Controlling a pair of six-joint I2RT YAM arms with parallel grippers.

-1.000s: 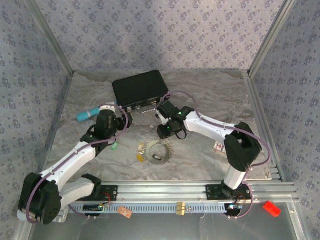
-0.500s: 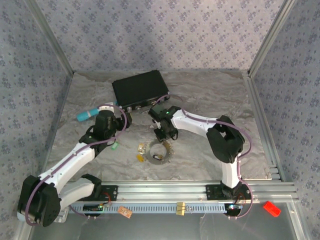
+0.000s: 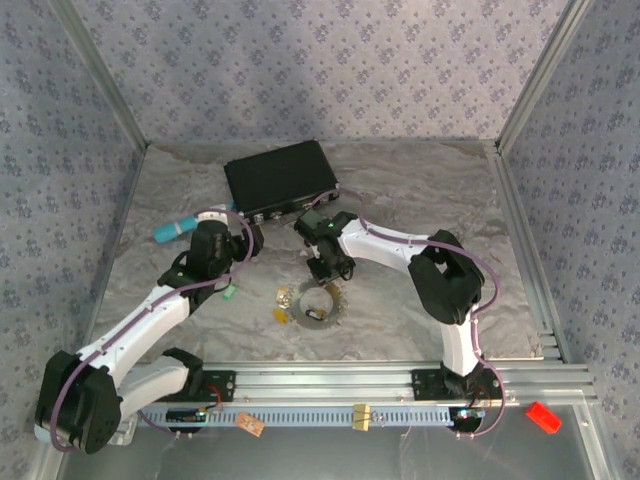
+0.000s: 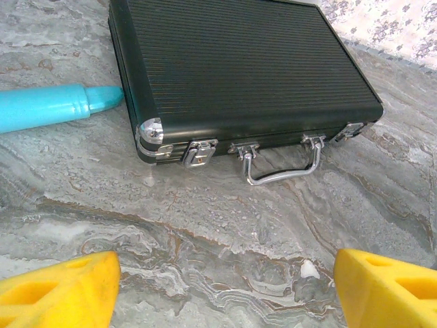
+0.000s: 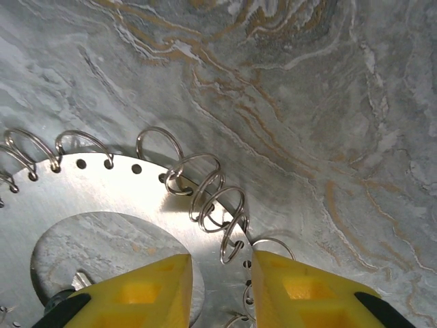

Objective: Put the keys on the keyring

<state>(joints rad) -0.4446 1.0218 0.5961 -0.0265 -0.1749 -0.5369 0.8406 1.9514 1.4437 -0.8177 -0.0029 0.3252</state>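
The right hand (image 5: 220, 265) hangs low over the keyring (image 5: 130, 191) with its jaws narrow, the ring's rim and one of its wire loops (image 5: 212, 198) sitting in the gap; whether the pads actually pinch the metal I cannot tell. The keyring lies flat on the counter (image 5: 307, 102), mid-way between the two arms. A dark-headed key (image 5: 65, 292) rests loose inside its centre hole, hooked on no loop that I can make out. From above, the yellow-headed keys (image 3: 283, 297) lie just beside the ring's left rim and a green-headed key (image 3: 231, 291) further left, near the left arm. The left hand (image 4: 222, 290) is spread wide and empty, facing the black case (image 4: 246, 68). By my reading, threading has barely begun and every key remains to be hung.
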